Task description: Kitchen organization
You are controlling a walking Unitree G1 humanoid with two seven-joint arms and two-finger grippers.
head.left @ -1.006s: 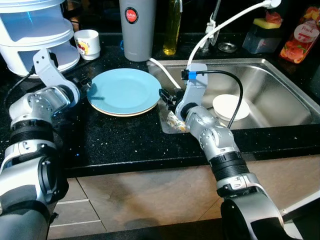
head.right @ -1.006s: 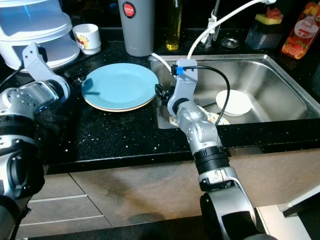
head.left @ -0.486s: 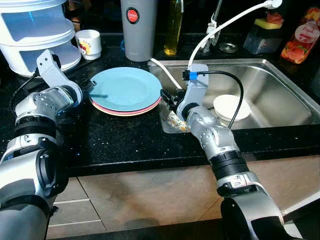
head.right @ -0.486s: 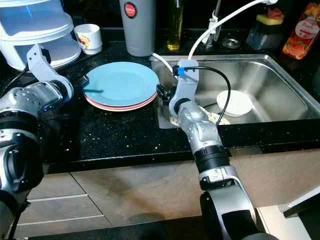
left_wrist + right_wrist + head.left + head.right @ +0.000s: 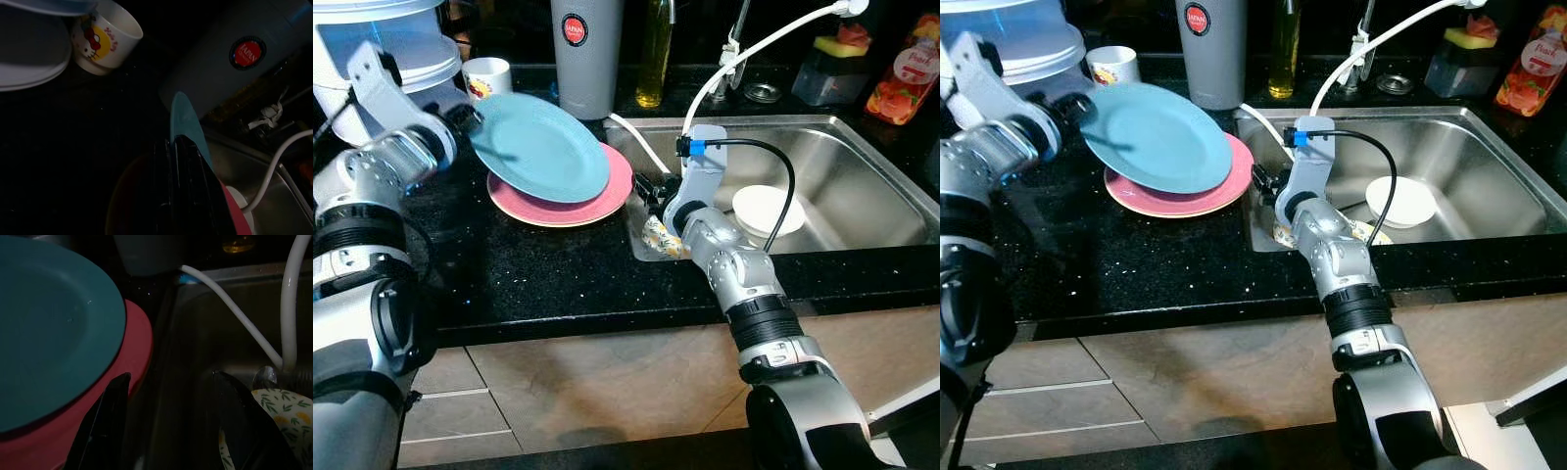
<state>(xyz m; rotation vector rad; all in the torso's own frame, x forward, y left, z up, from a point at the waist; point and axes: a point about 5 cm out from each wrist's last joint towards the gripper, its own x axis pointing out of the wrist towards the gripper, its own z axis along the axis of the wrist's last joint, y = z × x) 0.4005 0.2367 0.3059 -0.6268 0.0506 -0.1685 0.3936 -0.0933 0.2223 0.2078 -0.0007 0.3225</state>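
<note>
A blue plate [image 5: 543, 147] hangs tilted above a pink plate [image 5: 582, 201] that lies on the black counter. My left gripper [image 5: 470, 116] is shut on the blue plate's left rim; in the left wrist view the blue plate [image 5: 188, 117] shows edge-on between the black fingers [image 5: 183, 186]. My right gripper [image 5: 646, 186] hovers at the sink's left edge, just right of the pink plate. It is open, with nothing between its fingers [image 5: 105, 426], and the pink plate [image 5: 132, 362] and blue plate [image 5: 54, 328] lie beside it.
A white stacked container [image 5: 382, 49], a printed mug [image 5: 487, 76], a grey canister [image 5: 587, 54] and an oil bottle [image 5: 654, 54] line the back of the counter. The steel sink [image 5: 871, 166] holds a white bowl [image 5: 769, 208] and a patterned dish [image 5: 658, 235]. A white hose [image 5: 744, 54] arcs overhead.
My left gripper has lifted the blue plate up and back to the left, uncovering the pink plate beneath. The right arm has barely moved.
</note>
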